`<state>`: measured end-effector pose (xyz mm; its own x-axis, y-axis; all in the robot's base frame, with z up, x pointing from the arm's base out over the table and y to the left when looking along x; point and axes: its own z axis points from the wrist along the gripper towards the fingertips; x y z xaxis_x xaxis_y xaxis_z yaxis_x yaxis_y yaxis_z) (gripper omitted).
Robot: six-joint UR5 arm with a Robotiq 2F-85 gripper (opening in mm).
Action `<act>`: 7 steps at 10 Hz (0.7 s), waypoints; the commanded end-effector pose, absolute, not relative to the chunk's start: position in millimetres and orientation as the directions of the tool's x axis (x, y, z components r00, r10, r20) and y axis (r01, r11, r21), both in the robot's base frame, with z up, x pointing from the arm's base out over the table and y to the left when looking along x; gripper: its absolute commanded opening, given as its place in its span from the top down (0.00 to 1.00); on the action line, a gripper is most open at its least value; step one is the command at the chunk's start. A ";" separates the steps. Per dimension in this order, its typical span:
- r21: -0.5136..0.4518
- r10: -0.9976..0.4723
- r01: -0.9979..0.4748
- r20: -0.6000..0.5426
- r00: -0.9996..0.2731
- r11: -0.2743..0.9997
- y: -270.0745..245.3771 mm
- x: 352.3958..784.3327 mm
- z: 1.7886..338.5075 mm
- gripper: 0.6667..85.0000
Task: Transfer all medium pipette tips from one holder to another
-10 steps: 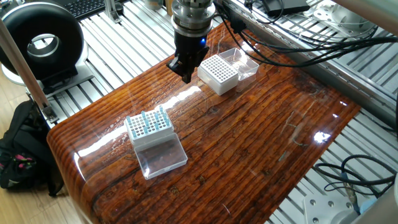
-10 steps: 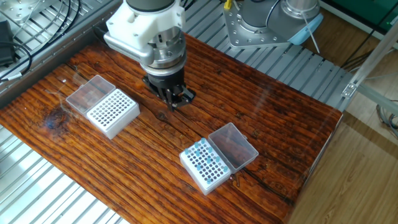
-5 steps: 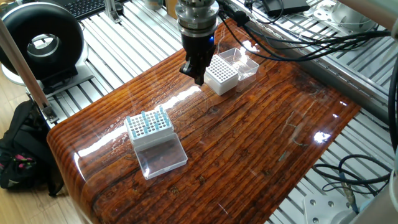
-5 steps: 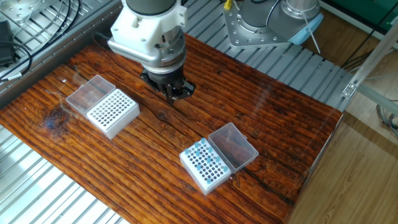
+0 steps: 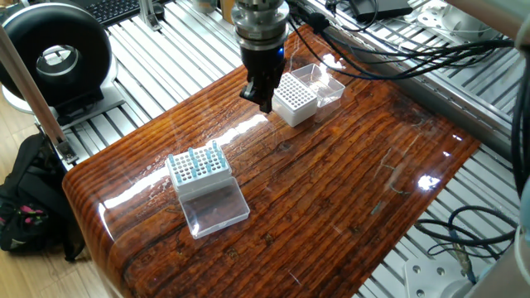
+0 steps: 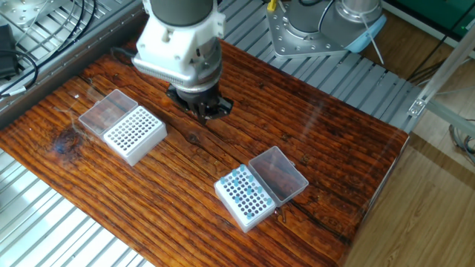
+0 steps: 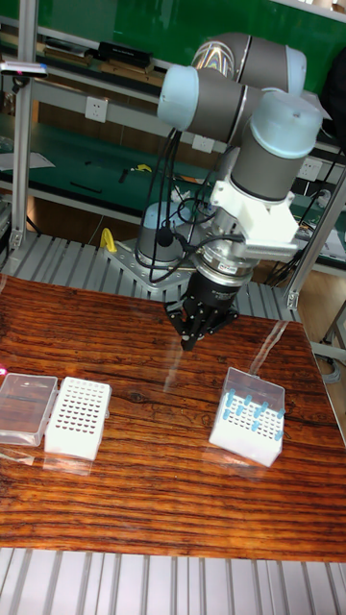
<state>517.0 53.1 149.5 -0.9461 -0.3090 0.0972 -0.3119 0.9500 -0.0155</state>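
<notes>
**The arm almost stopped between the two boxes**

A second before, the gripper [image 5: 258, 101] had been turning and sliding toward the white box [image 5: 295, 98]. In the last half second it hardly moved at all. It hung over the table [image 6: 312, 141] with the white box close on one side. The blue box [image 6: 243, 194] sat well away on the other side.

The tips [image 5: 199, 161] were all in the blue box, far from the gripper. Some stood up tall out of their holes. The white box looked like it had none. That probably meant the job had not really begun, or the arm was lining itself up for the next go.

The gripper was closed. Its fingers were dark, small and bunched together in every view. I could not see if a thin tip was stuck between them.

The tips were tiny, but I could count about ten. The clear lids [image 7: 25, 406] were hard to see through.
</notes>
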 end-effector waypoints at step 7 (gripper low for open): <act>0.025 -0.227 -0.227 -0.032 -0.973 0.973 158.1 599.9 140.8 0.87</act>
